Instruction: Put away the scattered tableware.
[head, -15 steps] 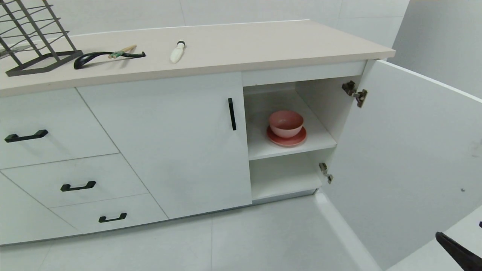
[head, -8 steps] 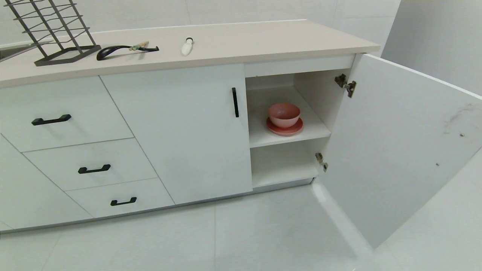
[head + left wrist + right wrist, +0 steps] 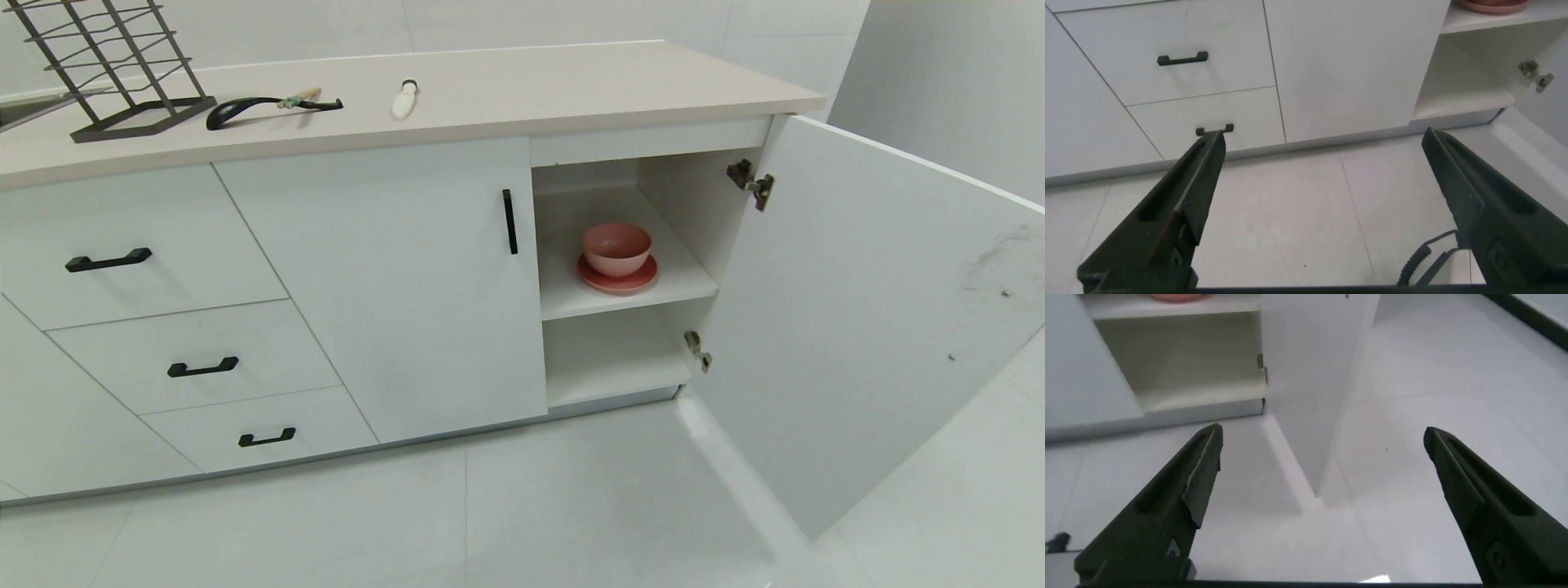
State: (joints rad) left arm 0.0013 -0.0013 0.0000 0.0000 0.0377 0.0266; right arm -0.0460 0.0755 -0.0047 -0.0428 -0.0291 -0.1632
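Observation:
On the beige countertop [image 3: 571, 82] lie a black spoon [image 3: 245, 104], a pair of chopsticks [image 3: 298, 96] across its handle, and a small white utensil [image 3: 404, 98]. Inside the open cabinet, a pink bowl [image 3: 616, 247] sits on a pink plate [image 3: 620, 285] on the upper shelf [image 3: 571, 294]. My left gripper [image 3: 1321, 137] hangs open over the floor before the drawers, nothing between its fingers. My right gripper [image 3: 1323, 434] is open too, low over the floor near the edge of the open cabinet door [image 3: 1315, 376].
A black wire rack [image 3: 139, 118] stands at the counter's left end. The cabinet door [image 3: 857, 310] swings wide out to the right. The left door [image 3: 392, 286] is closed, with three drawers [image 3: 196, 351] beside it. The lower shelf [image 3: 608, 367] is bare.
The head camera pulled back and turned a second ago, so the whole picture shifted. A black gripper tip at the lower right edge left the picture. The tableware has not moved.

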